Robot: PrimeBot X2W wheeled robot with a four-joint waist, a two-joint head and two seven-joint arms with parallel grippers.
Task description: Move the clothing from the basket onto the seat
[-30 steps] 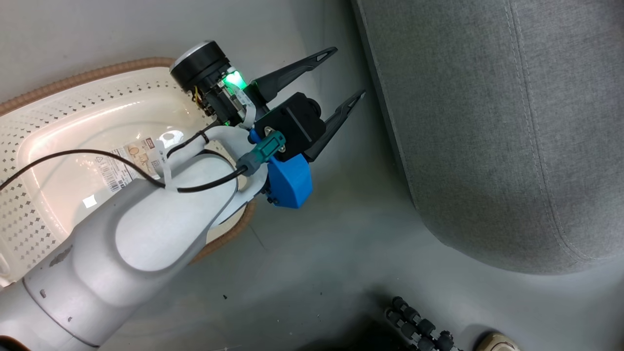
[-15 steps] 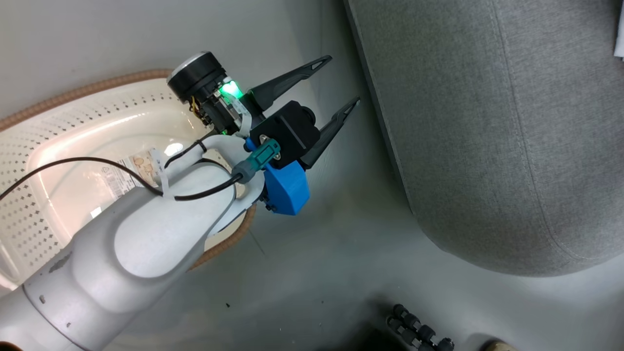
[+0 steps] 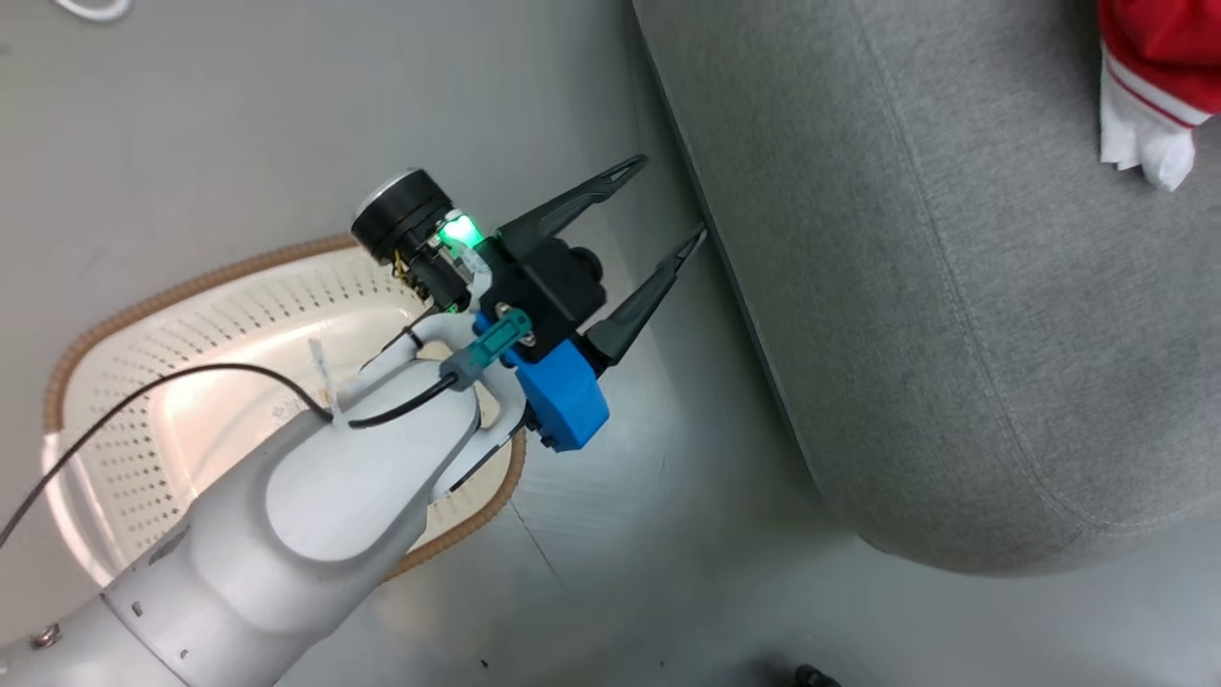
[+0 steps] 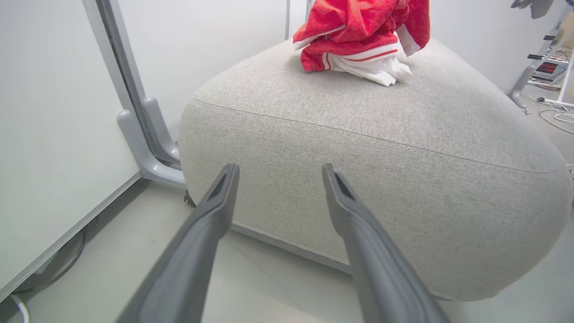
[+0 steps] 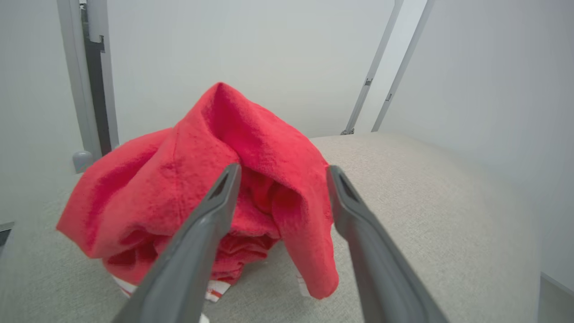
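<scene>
The clothing (image 5: 179, 179), bright red with white trim, lies in a crumpled heap on the grey seat (image 5: 426, 202). My right gripper (image 5: 283, 168) is open, with one upright red fold standing between its fingers. In the head view the clothing (image 3: 1154, 48) shows at the top right corner of the seat (image 3: 954, 334). My left gripper (image 3: 665, 200) is open and holds nothing, hovering past the basket (image 3: 191, 286) rim and pointing at the seat's side. In the left wrist view that gripper (image 4: 279, 168) faces the seat (image 4: 358, 116), with the clothing (image 4: 358, 27) on top. The basket's visible inside is bare white plastic.
White wall panels and a grey post foot (image 4: 148, 148) stand left of the seat. Cables (image 4: 556, 112) and equipment lie on the floor to its right. A narrow strip of grey floor (image 3: 610, 534) separates basket and seat. My left forearm (image 3: 315, 515) covers part of the basket.
The head camera has shifted, so the basket sits lower and the red clothing has come into view at the top right. The left gripper stays open by the basket rim.
</scene>
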